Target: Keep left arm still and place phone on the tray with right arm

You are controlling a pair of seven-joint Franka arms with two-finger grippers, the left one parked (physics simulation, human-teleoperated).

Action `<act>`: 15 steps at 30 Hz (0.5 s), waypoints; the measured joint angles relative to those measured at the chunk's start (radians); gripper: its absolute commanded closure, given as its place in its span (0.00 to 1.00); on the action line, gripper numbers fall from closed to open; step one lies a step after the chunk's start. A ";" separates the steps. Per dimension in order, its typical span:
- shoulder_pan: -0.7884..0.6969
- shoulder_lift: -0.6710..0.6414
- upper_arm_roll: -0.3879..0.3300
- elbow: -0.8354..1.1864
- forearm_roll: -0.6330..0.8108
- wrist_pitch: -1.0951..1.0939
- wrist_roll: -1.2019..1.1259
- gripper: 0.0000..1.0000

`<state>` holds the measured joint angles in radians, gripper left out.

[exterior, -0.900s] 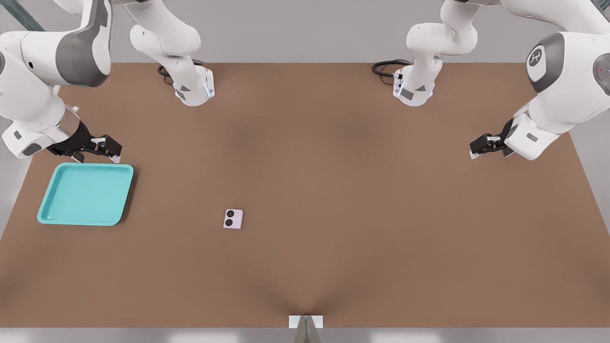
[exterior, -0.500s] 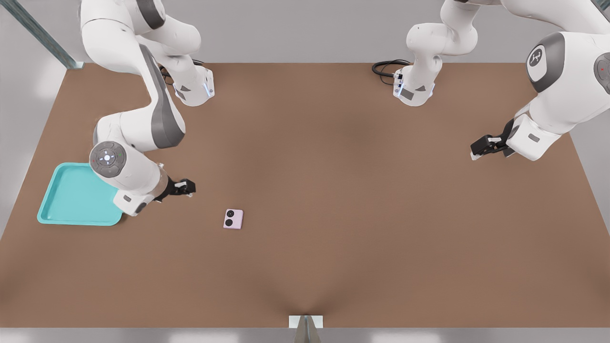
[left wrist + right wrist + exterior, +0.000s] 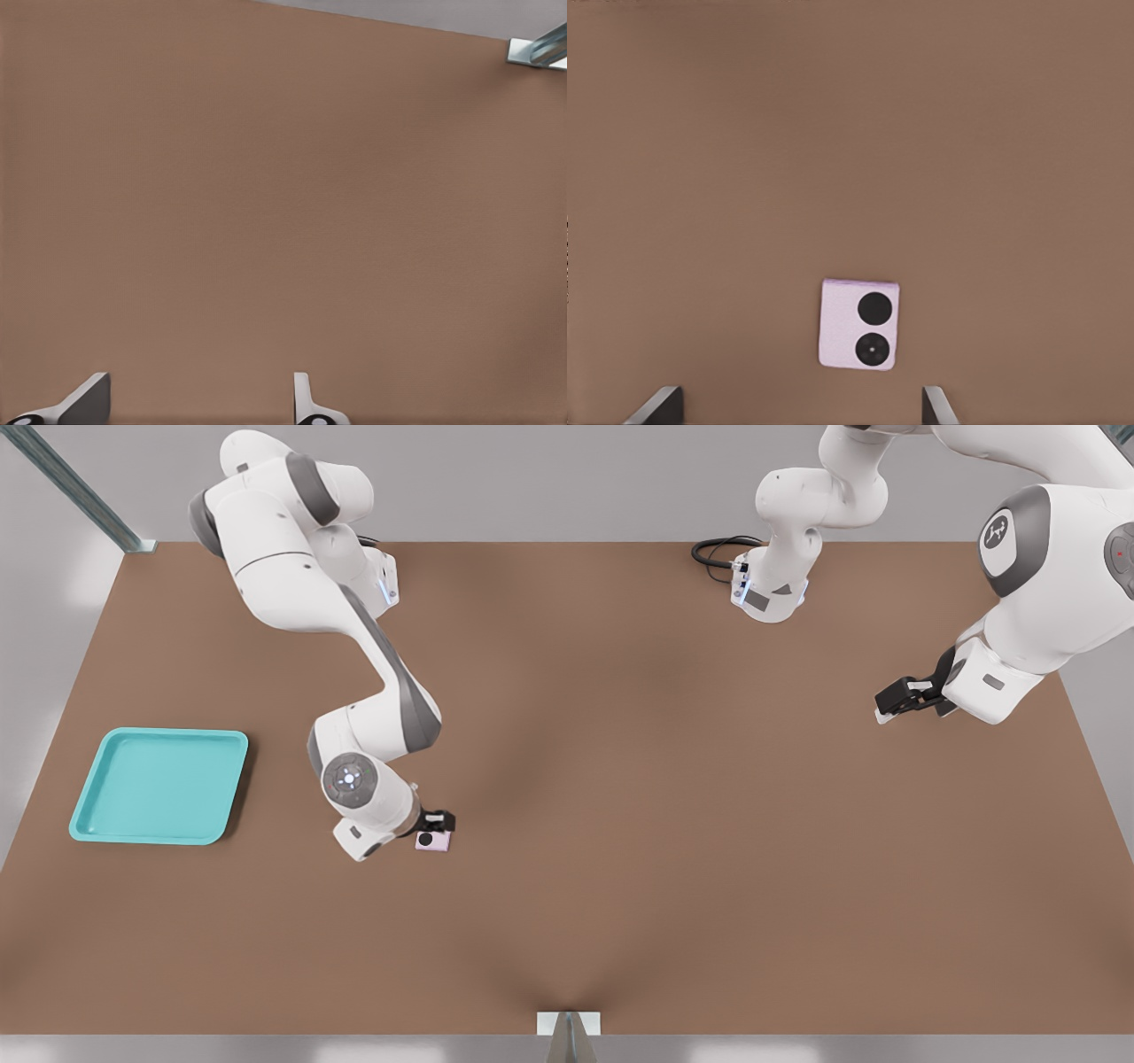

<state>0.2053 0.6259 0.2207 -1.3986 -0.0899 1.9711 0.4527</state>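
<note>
On the bare brown table (image 3: 673, 797), backed by a grey wall, the black two-finger gripper (image 3: 437, 821) hovers spread wide and empty over the pale pink-lilac squarish phone (image 3: 434, 841), well apart from the shallow turquoise plastic tray (image 3: 89, 828) at the front view's left edge.

brown table (image 3: 620, 797), black cables (image 3: 713, 553) at its far edge

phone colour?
Pale pink-lilac phone, two black lenses; clearest in right wrist view, with the pincer open above it.

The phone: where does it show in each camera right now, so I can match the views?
Front view: phone flat on the brown table, partly under the open gripper, well right of the tray.
Right wrist view: phone ahead of the fingertips.
Left wrist view: not in it.
Shared landmark: the brown table.
</note>
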 measured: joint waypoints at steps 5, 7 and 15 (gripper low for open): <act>0.028 0.028 0.001 -0.027 0.003 0.033 0.091 0.00; 0.029 0.032 0.002 -0.044 0.004 0.041 0.120 0.00; 0.016 0.041 0.001 -0.080 0.003 0.055 0.206 0.00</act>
<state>0.2213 0.6672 0.2212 -1.4782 -0.0865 2.0260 0.6586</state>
